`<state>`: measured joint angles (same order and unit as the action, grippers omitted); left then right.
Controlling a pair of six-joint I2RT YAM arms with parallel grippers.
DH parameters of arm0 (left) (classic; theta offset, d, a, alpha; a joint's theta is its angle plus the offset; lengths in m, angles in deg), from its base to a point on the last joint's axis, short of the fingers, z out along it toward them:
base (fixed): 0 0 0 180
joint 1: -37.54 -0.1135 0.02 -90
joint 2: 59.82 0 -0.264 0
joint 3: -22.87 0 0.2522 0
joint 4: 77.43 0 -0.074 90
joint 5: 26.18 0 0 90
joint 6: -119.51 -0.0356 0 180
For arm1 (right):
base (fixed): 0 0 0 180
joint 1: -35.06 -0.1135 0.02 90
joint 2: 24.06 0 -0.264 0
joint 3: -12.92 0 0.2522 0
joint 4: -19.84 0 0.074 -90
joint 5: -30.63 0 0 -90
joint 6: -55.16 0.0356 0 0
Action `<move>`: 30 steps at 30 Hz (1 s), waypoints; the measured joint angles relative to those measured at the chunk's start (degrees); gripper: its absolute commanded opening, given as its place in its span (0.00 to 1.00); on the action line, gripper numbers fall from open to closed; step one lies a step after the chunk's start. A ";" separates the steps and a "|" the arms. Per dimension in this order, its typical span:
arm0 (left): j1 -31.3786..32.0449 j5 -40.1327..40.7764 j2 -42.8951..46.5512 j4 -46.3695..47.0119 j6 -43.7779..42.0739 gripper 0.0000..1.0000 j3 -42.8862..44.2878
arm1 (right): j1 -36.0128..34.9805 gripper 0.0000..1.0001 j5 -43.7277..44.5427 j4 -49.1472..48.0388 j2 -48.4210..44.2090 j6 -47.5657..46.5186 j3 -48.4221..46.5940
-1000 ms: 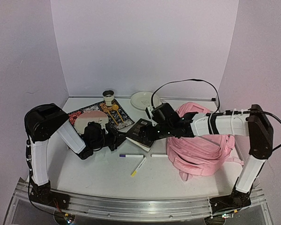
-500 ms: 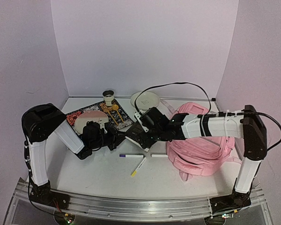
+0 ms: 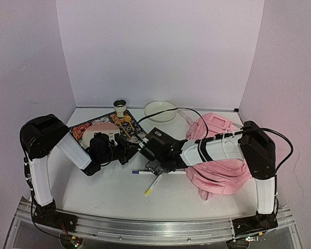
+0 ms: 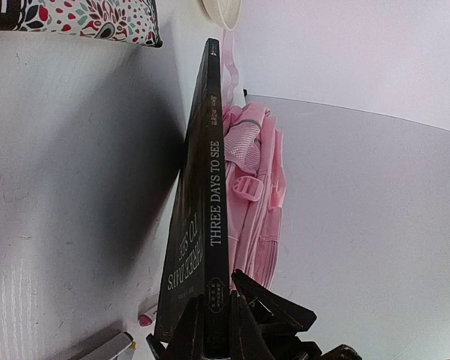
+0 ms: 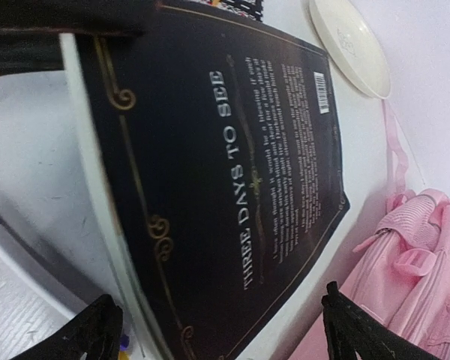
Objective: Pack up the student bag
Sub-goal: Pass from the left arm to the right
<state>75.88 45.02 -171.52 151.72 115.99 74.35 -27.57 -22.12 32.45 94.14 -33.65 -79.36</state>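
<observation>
Book [image 5: 210, 165] pinched at its spine by left fingers [image 4: 189, 334] — right fingers [image 5: 352, 334] spread wide, tips in view.

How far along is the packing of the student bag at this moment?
Nothing looks packed yet: the student bag lies on the table. In hand: the left gripper grips the black book, the right gripper stands open over it. Left: the book and probably the pens go in.

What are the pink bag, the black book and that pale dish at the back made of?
Student bag: soft woven fabric, matte; it slumps and folds.
Book: paper pages, slightly glossy card cover, gilt lettering.
Dish: smooth cream surface with a faint sheen; ceramic or plastic, I cannot tell which.
</observation>
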 measured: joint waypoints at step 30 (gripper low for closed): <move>1.03 0.37 -0.01 0.76 2.16 0.47 -0.20 | -1.68 0.12 2.62 -7.95 0.78 -8.02 -0.09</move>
<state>76.91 45.39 -171.53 152.49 118.15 74.14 -29.25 -19.50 24.50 94.92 -41.67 -79.45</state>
